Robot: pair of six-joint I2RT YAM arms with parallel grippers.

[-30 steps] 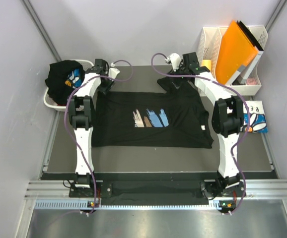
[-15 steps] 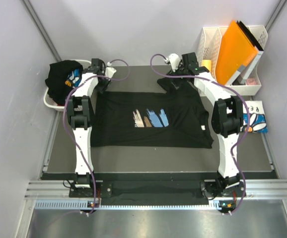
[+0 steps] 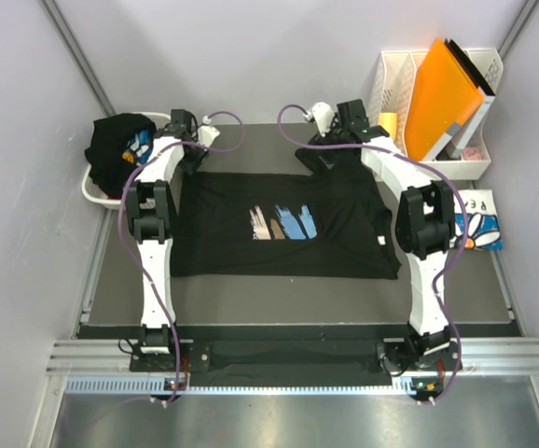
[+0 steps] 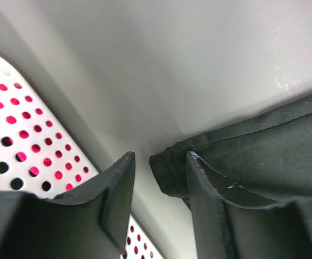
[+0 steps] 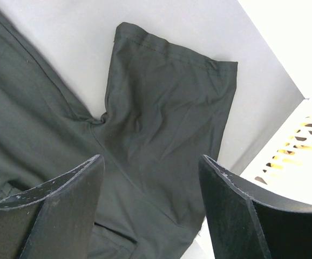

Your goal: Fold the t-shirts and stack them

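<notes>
A black t-shirt (image 3: 279,224) with a blue, white and tan brush-stroke print lies spread flat on the dark mat (image 3: 251,289). My left gripper (image 3: 193,154) is at the shirt's far left corner. In the left wrist view the gripper (image 4: 160,162) is open with a narrow gap, and the shirt's corner (image 4: 169,170) lies between the fingers, beside the right finger (image 4: 207,199). My right gripper (image 3: 330,151) is open wide above the far sleeve (image 5: 167,97), holding nothing (image 5: 150,159). Another black tee (image 3: 118,149) sits in the basket. A folded white tee (image 3: 482,222) lies at the right.
The white laundry basket (image 3: 92,187) stands at the far left, its perforated wall (image 4: 15,145) close to my left fingers. White file holders (image 3: 475,154) with an orange folder (image 3: 442,93) stand at the far right. Grey walls close in on both sides.
My left gripper has edged slightly toward the far left corner of the shirt. My right gripper has shifted a little to the left over the sleeve. The shirt has not visibly moved.
</notes>
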